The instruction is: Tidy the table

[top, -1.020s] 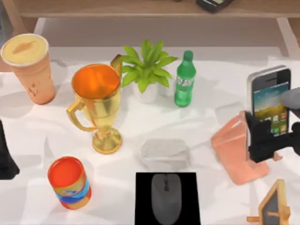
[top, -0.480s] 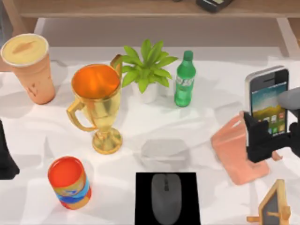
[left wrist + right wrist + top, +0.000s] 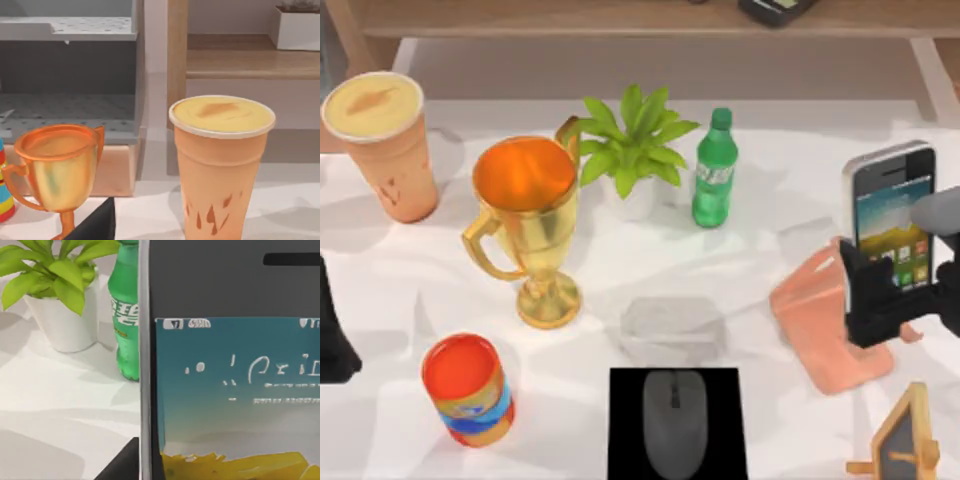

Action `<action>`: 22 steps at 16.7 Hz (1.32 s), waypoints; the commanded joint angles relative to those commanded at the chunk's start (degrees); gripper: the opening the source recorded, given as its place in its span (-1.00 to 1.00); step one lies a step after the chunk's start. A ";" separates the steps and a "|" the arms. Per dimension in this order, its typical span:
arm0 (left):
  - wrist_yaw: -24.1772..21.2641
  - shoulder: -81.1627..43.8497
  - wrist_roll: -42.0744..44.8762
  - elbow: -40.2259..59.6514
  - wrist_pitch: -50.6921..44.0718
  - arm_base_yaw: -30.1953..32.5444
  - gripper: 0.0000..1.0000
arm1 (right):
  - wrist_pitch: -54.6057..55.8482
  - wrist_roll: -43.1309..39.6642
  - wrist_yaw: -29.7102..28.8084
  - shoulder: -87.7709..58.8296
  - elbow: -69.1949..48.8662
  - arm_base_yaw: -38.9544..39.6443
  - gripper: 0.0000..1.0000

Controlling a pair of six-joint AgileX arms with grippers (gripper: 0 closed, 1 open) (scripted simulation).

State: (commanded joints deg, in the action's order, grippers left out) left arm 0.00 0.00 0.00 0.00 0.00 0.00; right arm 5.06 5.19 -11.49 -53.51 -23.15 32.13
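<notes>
Right gripper (image 3: 892, 300) clamps the smartphone (image 3: 890, 215) upright, long axis vertical, above the pink stand (image 3: 820, 325) at the table's (image 3: 760, 250) right side; left arm sits parked far left, its jaws' state impossible to tell.

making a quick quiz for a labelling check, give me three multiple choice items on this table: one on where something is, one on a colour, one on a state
1. Where is the mouse?
A. on a black pad at the table's near edge
B. inside the trophy
C. on the wooden shelf

2. What colour is the bottle?
A. red
B. green
C. blue

3. What is the right gripper doing?
A. hanging open over the can
B. holding the phone upright
C. resting flat on the table

Answers:
1. A, the grey mouse lies on the black pad, in front of the trophy.
2. B, the bottle beside the plant is green all over.
3. B, the gripper's black fingers clasp the lower part of the phone, which stands upright over the pink stand.
</notes>
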 joint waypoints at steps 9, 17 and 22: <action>0.00 0.00 0.00 0.00 0.00 0.00 1.00 | 0.00 0.00 0.00 0.00 0.00 0.00 1.00; 0.00 0.00 0.00 0.00 0.00 0.00 1.00 | -5.43 1.88 -4.12 7.20 1.70 4.82 1.00; 0.00 0.00 0.00 0.00 0.00 0.00 1.00 | -6.91 2.62 -5.56 8.58 2.17 6.14 1.00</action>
State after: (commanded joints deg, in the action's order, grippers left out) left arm 0.00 0.00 0.00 0.00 0.00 0.00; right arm -1.84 7.81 -17.05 -44.92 -20.98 38.27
